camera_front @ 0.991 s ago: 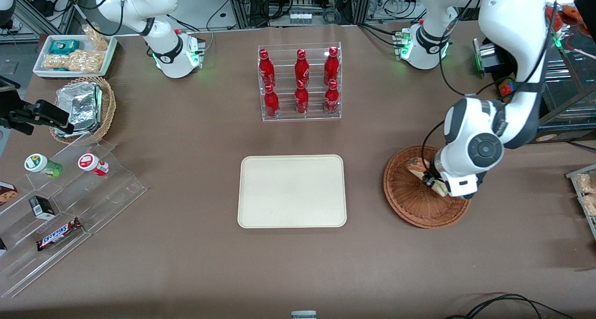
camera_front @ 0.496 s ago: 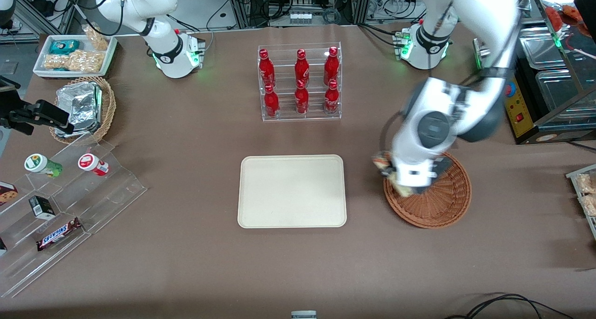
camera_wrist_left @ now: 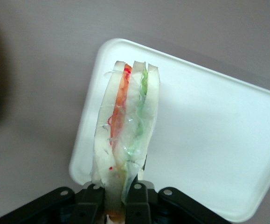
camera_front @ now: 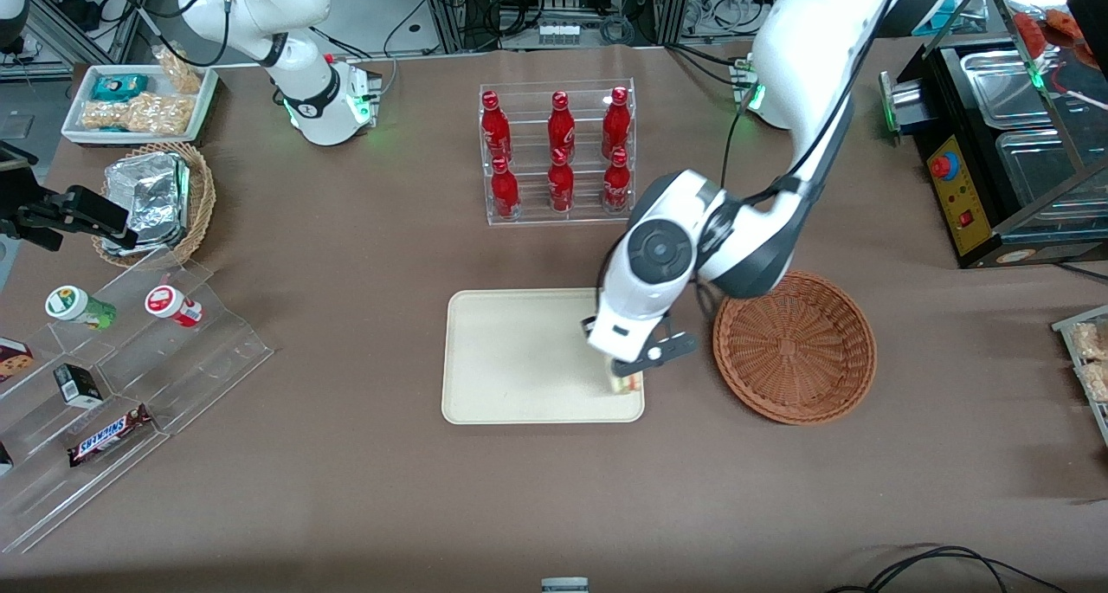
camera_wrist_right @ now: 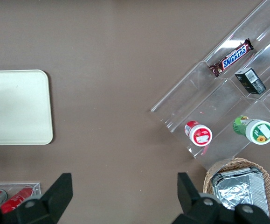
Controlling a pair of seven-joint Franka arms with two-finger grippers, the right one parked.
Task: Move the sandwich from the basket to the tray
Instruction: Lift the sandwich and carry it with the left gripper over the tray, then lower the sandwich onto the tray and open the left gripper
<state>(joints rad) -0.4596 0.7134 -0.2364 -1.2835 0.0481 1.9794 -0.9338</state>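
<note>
Sandwich (camera_wrist_left: 125,135) sits clamped between the gripper (camera_front: 625,377) fingers (camera_wrist_left: 92,198), hanging just above the basket-side corner of the tray (camera_front: 519,359), basket (camera_front: 794,347) empty alongside, so it looks like carry still going, next further over the tray, then lower and let go!

Glossy clear-wrapped sandwich (camera_wrist_left: 128,135) in black hand (camera_wrist_left: 118,198), matt cream tray (camera_front: 519,359), woven wicker basket (camera_front: 794,346)
</note>
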